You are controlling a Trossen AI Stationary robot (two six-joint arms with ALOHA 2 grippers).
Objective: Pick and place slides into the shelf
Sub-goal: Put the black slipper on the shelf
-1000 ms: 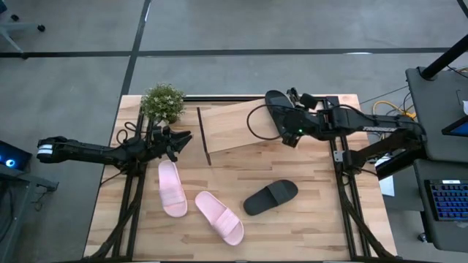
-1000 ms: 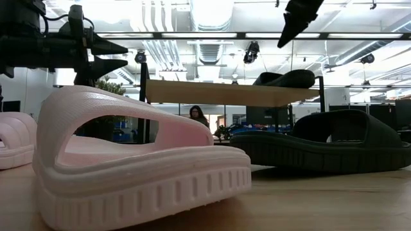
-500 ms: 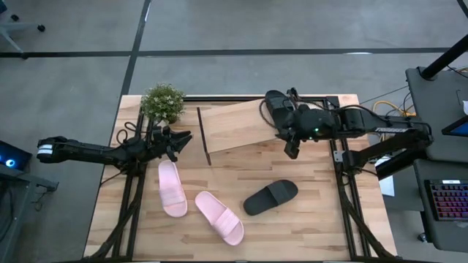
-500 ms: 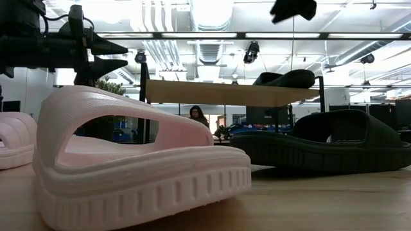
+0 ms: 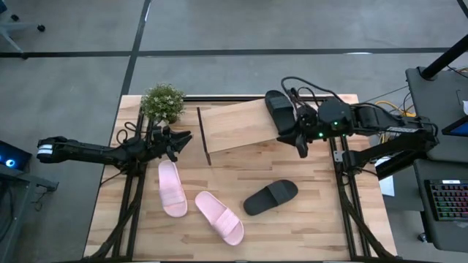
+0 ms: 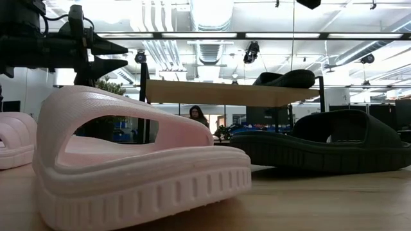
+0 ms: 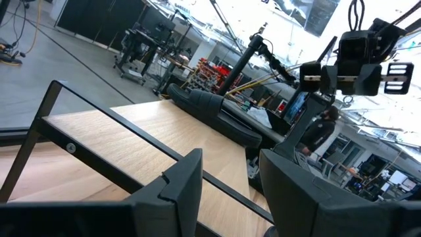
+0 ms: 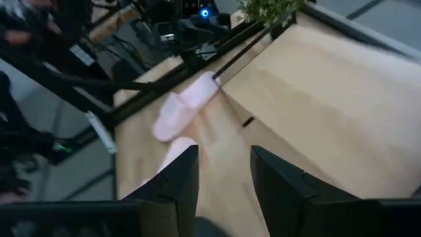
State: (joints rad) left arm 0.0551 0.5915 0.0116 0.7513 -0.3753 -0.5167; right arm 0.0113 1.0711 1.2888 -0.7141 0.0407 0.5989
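Note:
One black slide (image 5: 279,109) lies sole-down on the right end of the slanted wooden shelf (image 5: 234,126). The other black slide (image 5: 270,197) and the two pink slides (image 5: 172,188) (image 5: 219,217) lie on the tabletop in front of the shelf. My right gripper (image 5: 301,150) hangs open above the shelf's near right corner, apart from the black slide on it, with nothing between its fingers (image 8: 177,181). My left gripper (image 5: 183,137) waits open just left of the shelf, pointing at it, its fingers (image 7: 187,174) empty.
A small potted plant (image 5: 162,102) stands at the table's far left corner, behind my left gripper. Black frame rails (image 5: 131,197) run along the table's left and right sides. Bare wood lies between the pink slides and the near edge.
My right gripper has drawn back from the black slide on the shelf, going up and toward the table's near edge, and it has rolled about its own line. In the low view it has climbed almost out of the top. The slide stays where it was on the shelf.

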